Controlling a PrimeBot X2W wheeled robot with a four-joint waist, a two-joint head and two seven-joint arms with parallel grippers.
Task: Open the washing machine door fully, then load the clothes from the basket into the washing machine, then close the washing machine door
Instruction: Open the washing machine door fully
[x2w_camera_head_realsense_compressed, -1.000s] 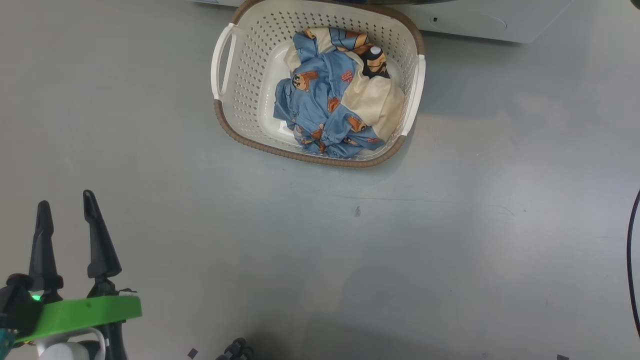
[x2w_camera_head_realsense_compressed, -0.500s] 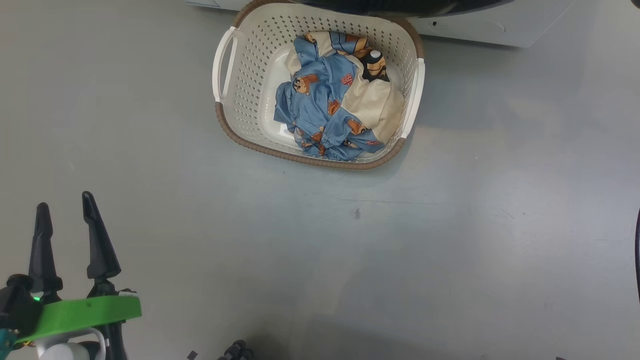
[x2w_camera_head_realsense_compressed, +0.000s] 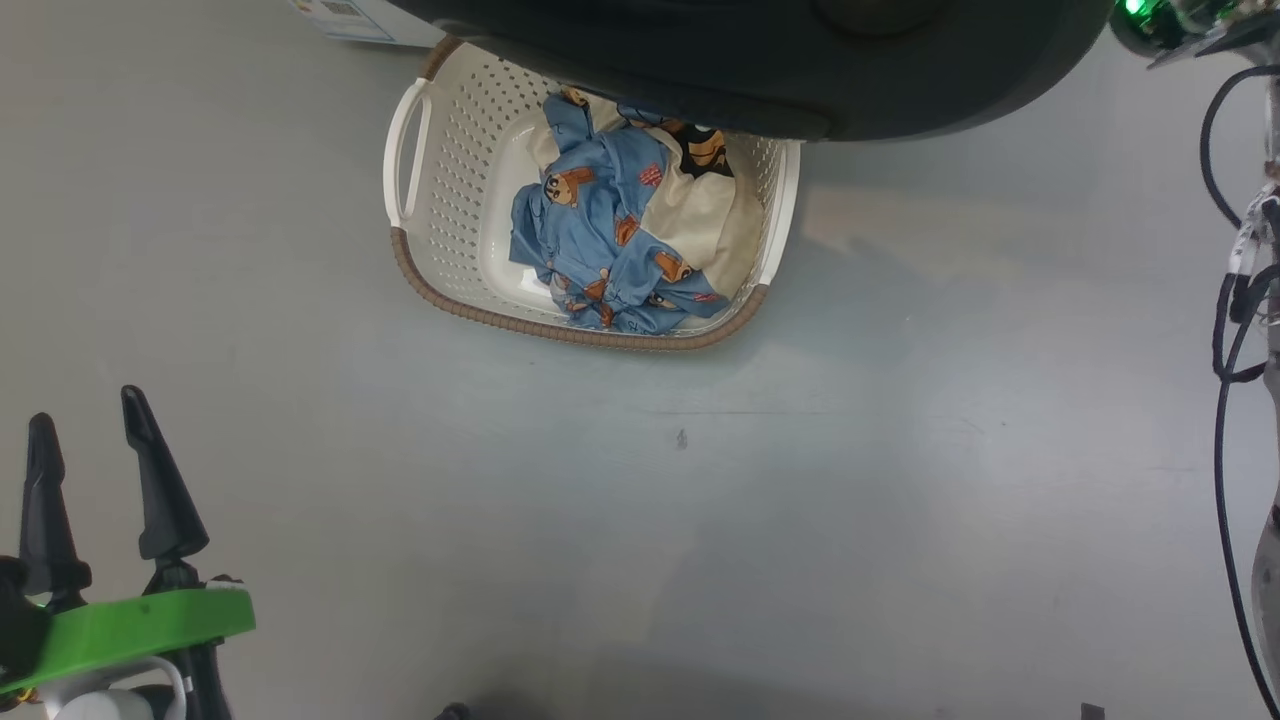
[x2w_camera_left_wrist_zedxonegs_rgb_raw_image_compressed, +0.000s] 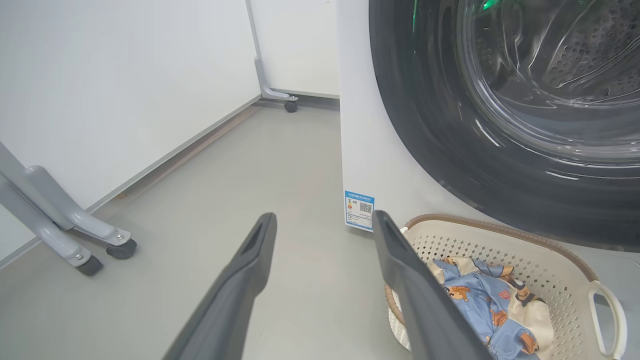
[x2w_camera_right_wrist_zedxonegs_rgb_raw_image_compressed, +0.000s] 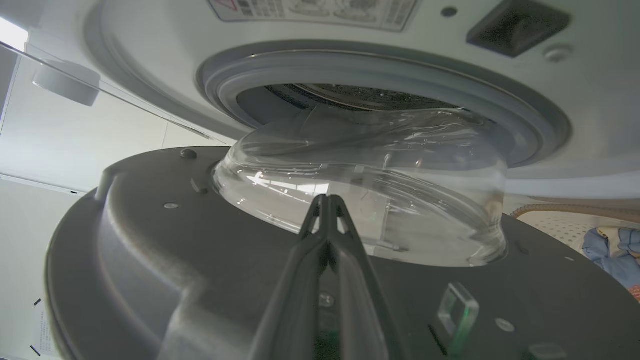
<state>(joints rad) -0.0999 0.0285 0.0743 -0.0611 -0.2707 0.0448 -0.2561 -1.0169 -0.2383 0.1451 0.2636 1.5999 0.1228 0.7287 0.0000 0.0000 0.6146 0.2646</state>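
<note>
Your right hand (x2w_camera_right_wrist_zedxonegs_rgb_raw_image_compressed: 326, 200) is clenched tight. Its two fingers are pressed together with nothing between them. It sits behind the door (x2w_camera_right_wrist_zedxonegs_rgb_raw_image_compressed: 150, 240), on the side that faces the washer (x2w_camera_left_wrist_zedxonegs_rgb_raw_image_compressed: 360, 125). Its tips point at the clear glass bowl (x2w_camera_right_wrist_zedxonegs_rgb_raw_image_compressed: 360, 200) in the middle of the door. I cannot tell if they touch the glass.

Your left hand (x2w_camera_head_realsense_compressed: 84, 406) is let go, with its fingers spread wide and nothing in them. It hangs over the bare floor (x2w_camera_head_realsense_compressed: 700, 560), well away from the basket (x2w_camera_head_realsense_compressed: 560, 330), off to the basket's left and nearer to you.

The door is part way open. It hangs above the far end of the basket and hides that end in the head view. The washer stands just behind the basket. There is a gap between the door and the grey ring (x2w_camera_right_wrist_zedxonegs_rgb_raw_image_compressed: 530, 115) round the washer's hole, so I think the first job is begun but not done.

The basket sits on the floor and holds the clothes (x2w_camera_head_realsense_compressed: 600, 210), one small bundle of blue and cream cloth with brown bears. The bit of the drum (x2w_camera_right_wrist_zedxonegs_rgb_raw_image_compressed: 350, 95) that shows looks empty, and the glass bowl hides the rest.

You have yet to open the door all the way, move the clothes from the basket into the drum and shut the door.
</note>
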